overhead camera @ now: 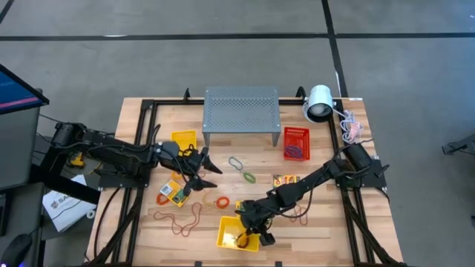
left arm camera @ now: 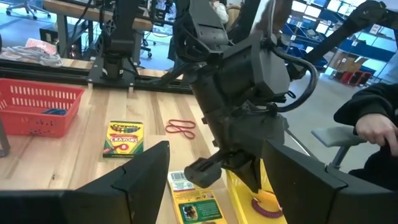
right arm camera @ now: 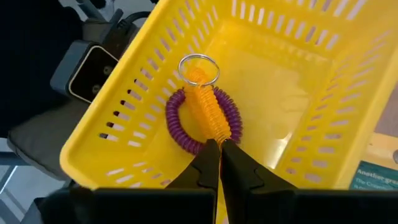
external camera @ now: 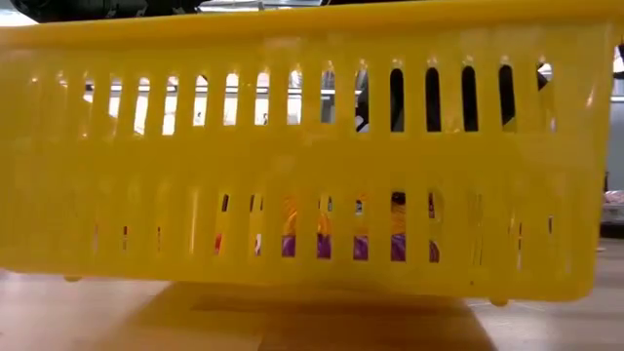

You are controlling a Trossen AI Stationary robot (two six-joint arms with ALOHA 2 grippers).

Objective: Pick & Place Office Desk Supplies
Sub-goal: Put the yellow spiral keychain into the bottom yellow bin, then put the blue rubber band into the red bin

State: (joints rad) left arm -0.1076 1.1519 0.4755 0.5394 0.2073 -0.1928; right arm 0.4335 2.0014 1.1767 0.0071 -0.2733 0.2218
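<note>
A yellow basket (overhead camera: pixel 228 236) stands at the table's near edge and fills the low view (external camera: pixel 312 146). My right gripper (right arm camera: pixel 219 149) reaches down into it, shut on an orange coil band (right arm camera: pixel 208 109) with a metal ring (right arm camera: pixel 199 65). The band lies across a purple coil band (right arm camera: pixel 180 134) on the basket floor. My left gripper (overhead camera: pixel 202 169) hovers open over the table's left middle with nothing between its fingers. One crayon box (overhead camera: pixel 173 193) lies near it and another (overhead camera: pixel 286 180) sits right of centre. Rubber bands (overhead camera: pixel 221 202) lie loose on the wood. My right gripper pinches the orange coil band's ringless end (right arm camera: pixel 216 135) between its two fingertips. The fingers slant down into the basket from the table's right and lie along the band. The band's ring end rests on the basket floor, just past the purple coil.
A grey perforated stand (overhead camera: pixel 241 111) and a white lamp (overhead camera: pixel 319 102) sit at the back. A red basket (overhead camera: pixel 295 142) and a second yellow basket (overhead camera: pixel 184 139) flank the stand's front. A brown band (overhead camera: pixel 178 219) lies near left. A person's hand (left arm camera: pixel 376 127) shows beyond the table.
</note>
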